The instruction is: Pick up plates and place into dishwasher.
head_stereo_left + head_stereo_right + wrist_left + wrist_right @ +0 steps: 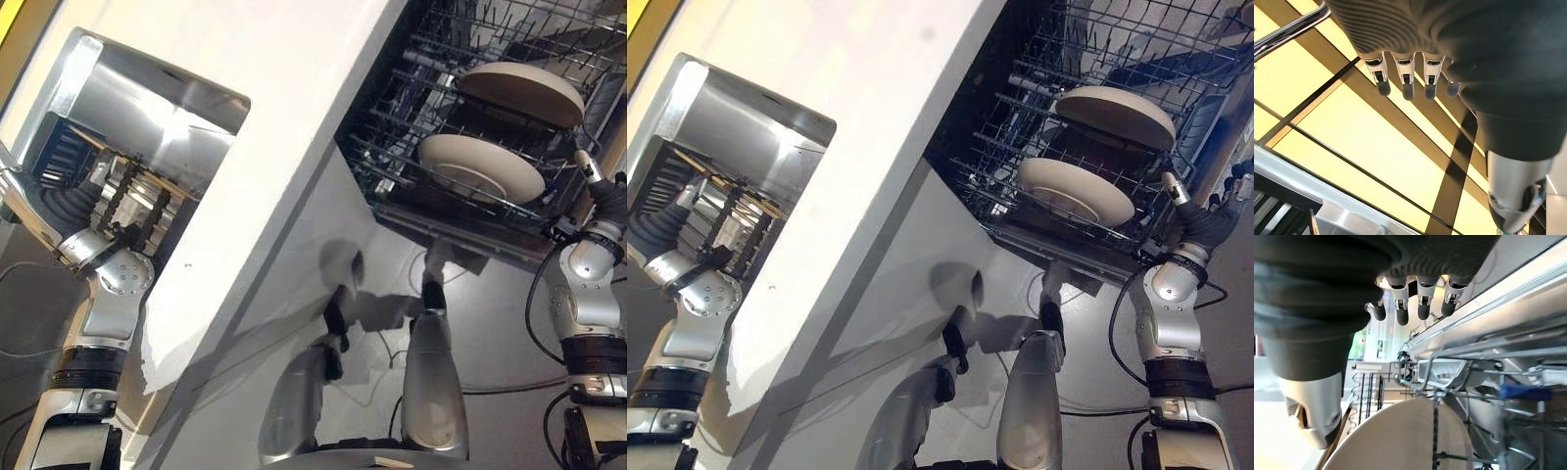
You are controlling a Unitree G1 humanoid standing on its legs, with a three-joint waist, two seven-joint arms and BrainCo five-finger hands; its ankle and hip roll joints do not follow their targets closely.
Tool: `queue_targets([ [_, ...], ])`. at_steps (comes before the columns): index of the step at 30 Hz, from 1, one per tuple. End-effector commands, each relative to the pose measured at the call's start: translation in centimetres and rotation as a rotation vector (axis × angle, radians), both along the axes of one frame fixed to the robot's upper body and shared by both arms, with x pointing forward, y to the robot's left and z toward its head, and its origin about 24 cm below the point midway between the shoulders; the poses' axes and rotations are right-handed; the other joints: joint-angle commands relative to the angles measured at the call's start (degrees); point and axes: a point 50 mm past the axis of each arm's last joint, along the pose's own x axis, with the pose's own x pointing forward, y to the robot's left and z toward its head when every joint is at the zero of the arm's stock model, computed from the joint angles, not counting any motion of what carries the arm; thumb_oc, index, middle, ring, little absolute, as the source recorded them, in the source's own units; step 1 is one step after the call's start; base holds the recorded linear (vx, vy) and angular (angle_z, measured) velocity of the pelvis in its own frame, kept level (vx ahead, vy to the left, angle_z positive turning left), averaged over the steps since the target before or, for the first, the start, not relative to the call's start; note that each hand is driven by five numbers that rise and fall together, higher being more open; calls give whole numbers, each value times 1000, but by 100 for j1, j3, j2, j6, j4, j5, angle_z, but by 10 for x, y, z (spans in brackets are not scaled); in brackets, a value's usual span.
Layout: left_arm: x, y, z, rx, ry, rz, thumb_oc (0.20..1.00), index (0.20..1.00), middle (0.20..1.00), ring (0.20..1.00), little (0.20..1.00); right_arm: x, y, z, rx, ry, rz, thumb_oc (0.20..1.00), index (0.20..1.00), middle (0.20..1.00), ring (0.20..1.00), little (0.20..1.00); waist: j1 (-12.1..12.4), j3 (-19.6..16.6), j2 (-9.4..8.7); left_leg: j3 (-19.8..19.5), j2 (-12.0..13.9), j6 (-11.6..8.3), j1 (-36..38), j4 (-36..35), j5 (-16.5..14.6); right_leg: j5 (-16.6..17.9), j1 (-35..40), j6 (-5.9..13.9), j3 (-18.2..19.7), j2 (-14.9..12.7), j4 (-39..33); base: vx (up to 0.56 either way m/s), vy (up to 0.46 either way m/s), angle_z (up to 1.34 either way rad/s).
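Two beige plates stand on edge in the dishwasher's wire rack (411,108), one further back (524,90) and one nearer (480,166). My right hand (609,201) hovers just off the rack's right side, close to the nearer plate without touching it. In the right wrist view its fingers (1422,296) hang relaxed with nothing in them, above a plate's rim (1405,435). Over the steel sink (147,108) at the left, my left hand (73,206) is beside a wire dish rack (137,201). Its fingers (1406,83) are straight and hold nothing.
A broad white counter (284,147) runs diagonally between the sink and the dishwasher. A chrome bar (1283,29) passes close to the left hand. The pulled-out rack juts over grey floor (490,323).
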Motion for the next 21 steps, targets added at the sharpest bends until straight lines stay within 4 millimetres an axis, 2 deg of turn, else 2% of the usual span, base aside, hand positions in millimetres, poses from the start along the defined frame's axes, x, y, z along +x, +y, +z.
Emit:
queue_targets([
  [1, 10, -44, -23, -151, -25, -120, 1000, 1000, 1000, 1000, 1000, 0, 4, 40, -22, -218, 55, 1000, 1000, 1000, 1000, 1000, -238, 228, 138, -451, 612, -353, -390, 1235, -675, 211, -28, -240, -6, -91, -350, 24, 35, -3],
  [12, 15, -53, -18, -139, -21, -128, 1000, 1000, 1000, 1000, 1000, 24, 22, 43, 25, -190, 194, 1000, 1000, 1000, 1000, 1000, -107, 228, 232, -547, 509, -332, -758, 1372, -668, 215, -406, -237, 122, -114, -164, 0, 0, 0],
  [21, 21, -59, -8, -134, -27, -151, 1000, 1000, 1000, 1000, 1000, 50, 57, 52, -16, -141, 387, 1000, 1000, 1000, 1000, 1000, 83, 228, 340, -593, 408, -308, -992, 1355, -609, 237, -661, -209, 163, -176, -68, 0, 2, 0],
])
